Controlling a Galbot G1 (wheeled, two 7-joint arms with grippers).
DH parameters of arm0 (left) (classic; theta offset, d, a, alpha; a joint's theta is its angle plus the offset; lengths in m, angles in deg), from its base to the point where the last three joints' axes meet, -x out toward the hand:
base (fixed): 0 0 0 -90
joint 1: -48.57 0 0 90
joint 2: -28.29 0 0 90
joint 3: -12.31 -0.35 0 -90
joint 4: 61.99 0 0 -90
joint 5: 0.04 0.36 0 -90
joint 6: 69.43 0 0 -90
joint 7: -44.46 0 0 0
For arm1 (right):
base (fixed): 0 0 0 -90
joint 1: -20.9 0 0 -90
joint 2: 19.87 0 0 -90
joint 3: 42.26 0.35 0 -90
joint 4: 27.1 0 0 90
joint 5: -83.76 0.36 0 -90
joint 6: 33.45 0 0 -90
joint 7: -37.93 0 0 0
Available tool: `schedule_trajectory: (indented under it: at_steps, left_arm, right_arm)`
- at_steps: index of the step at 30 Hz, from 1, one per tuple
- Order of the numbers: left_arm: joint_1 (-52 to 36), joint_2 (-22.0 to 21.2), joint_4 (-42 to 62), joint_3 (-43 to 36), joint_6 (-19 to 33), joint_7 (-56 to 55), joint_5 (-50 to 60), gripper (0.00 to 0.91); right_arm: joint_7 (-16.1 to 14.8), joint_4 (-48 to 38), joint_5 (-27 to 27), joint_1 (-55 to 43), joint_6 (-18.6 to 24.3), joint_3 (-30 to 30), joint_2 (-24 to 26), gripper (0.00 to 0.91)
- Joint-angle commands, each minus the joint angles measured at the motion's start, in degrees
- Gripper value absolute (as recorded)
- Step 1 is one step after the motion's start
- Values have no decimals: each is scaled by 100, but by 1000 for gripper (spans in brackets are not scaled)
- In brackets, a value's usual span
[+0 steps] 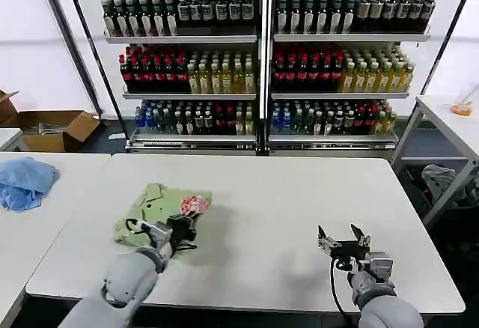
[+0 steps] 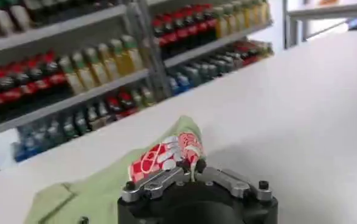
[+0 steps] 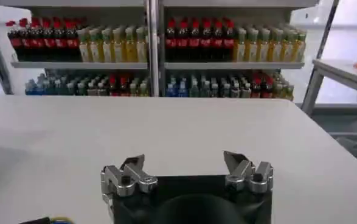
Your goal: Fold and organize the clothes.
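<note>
My left tool (image 1: 182, 228) is pinched shut on a fold of the green shirt (image 1: 153, 212), which lies crumpled on the desk (image 1: 284, 201) toward my left side. My right tool (image 1: 342, 240) waits wide open with nothing in it, well apart. The shirt looks light and limp, so I judge hems and shoulders the best grips.
</note>
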Motion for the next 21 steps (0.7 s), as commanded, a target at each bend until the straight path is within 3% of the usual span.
schedule_trajectory:
  at_steps: [1,3,9,14,21]
  left_arm:
    - [-538,-708,416,-1178,-138,-333,-394,50]
    - [-580,-848,406,-1116,-54,-350,-767,907]
    - [-674,-1088,681,-948,1180,-667,-2161,907]
    - [-418,-1011,281,-378,1364,-675,-2749,907]
    - [570,-382,-661,799,1546,-824,-3121,907]
  right_arm:
    - [-6,32,21,-12,-3,35,37,907]
    - [-14,40,23,-23,-3,27,58,907]
    - [-34,22,32,-161,-2,-100,57,907]
    - [-90,-69,33,-343,70,-364,1,907]
    - [-104,-514,67,-1066,192,-1163,-282,907]
